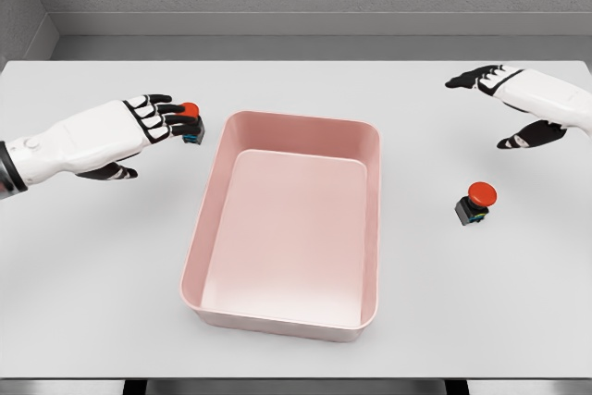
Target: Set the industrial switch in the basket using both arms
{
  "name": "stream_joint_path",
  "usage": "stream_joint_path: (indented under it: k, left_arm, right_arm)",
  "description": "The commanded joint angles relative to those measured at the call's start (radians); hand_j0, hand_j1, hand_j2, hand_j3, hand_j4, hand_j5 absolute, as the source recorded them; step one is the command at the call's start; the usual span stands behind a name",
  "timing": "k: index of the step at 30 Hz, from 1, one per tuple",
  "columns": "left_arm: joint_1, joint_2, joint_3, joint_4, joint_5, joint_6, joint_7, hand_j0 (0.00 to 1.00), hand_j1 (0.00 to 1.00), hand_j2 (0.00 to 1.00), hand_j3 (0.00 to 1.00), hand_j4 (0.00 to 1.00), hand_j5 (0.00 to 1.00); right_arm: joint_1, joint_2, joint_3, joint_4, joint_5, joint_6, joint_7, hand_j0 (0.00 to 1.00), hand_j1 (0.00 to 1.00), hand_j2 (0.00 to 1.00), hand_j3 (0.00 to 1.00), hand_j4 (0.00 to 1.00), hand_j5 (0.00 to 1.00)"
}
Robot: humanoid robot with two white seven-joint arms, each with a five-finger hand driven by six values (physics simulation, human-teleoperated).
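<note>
1. Looking down at the pale grey, matte tabletop [92, 302], you see a pink, smooth-walled rectangular basket [215, 188] with rounded corners at its centre, its long axis running from you toward the far edge, its floor bare.
2. Your left hand [153, 122], white-shelled with black fingers, reaches in from the left with the forearm nearly level; its fingers [176, 120] are stretched out over a small industrial switch with a red round cap on a dark square body [191, 123], just beside the basket's far-left corner. You cannot tell whether that switch is lifted or resting on the tabletop.
3. Your right hand [504, 104] hovers at the far right, palm down, fingers [462, 80] spread and relaxed, thumb hanging below; it holds nothing.
4. A second red-capped switch on a dark boxy base [474, 203] sits on the tabletop to the right of the basket, well apart from it and nearer to you than the right hand. It is upright, its red cap pointing up.
</note>
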Motion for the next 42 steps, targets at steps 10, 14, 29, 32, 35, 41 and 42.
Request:
stream_joint_path:
  k: [10, 14, 29, 32, 35, 41, 42]
  left_arm:
    - [-0.155, -0.158, -0.093, 0.221, -0.048, 0.001, -0.001, 1.00, 1.00, 1.00, 1.00, 1.00, 1.00]
    - [-0.186, -0.251, -0.104, 0.337, -0.097, 0.001, -0.001, 1.00, 1.00, 1.00, 1.00, 1.00, 1.00]
    - [-0.262, -0.371, -0.132, 0.546, -0.153, 0.001, 0.008, 1.00, 1.00, 1.00, 1.00, 1.00, 1.00]
    - [-0.296, -0.394, -0.133, 0.627, -0.153, 0.001, 0.008, 1.00, 1.00, 1.00, 1.00, 1.00, 1.00]
    - [-0.299, -0.406, -0.133, 0.643, -0.157, 0.001, 0.008, 1.00, 1.00, 1.00, 1.00, 1.00, 1.00]
    - [-0.299, -0.425, -0.152, 0.646, -0.157, 0.001, 0.008, 1.00, 1.00, 1.00, 1.00, 1.00, 1.00]
    - [-0.298, -0.425, -0.152, 0.646, -0.157, 0.001, 0.008, 0.99, 0.99, 0.99, 0.99, 0.99, 0.99]
  right_arm:
    - [-0.002, -0.091, 0.066, -0.022, -0.008, 0.001, 0.001, 1.00, 1.00, 1.00, 1.00, 1.00, 1.00]
    - [0.014, -0.090, 0.110, -0.025, -0.008, 0.001, 0.003, 1.00, 1.00, 1.00, 1.00, 1.00, 1.00]
    - [0.098, -0.166, 0.104, -0.183, -0.010, 0.001, 0.006, 1.00, 1.00, 1.00, 1.00, 1.00, 1.00]
    - [0.103, -0.175, 0.103, -0.203, -0.010, 0.001, 0.003, 1.00, 1.00, 1.00, 1.00, 1.00, 1.00]
    - [0.107, -0.177, 0.104, -0.214, -0.010, 0.001, 0.003, 1.00, 1.00, 1.00, 1.00, 1.00, 1.00]
    - [0.132, -0.177, 0.106, -0.246, -0.010, 0.001, 0.006, 1.00, 1.00, 1.00, 1.00, 1.00, 1.00]
    - [0.132, -0.177, 0.106, -0.246, -0.010, 0.001, 0.006, 1.00, 1.00, 1.00, 1.00, 1.00, 1.00]
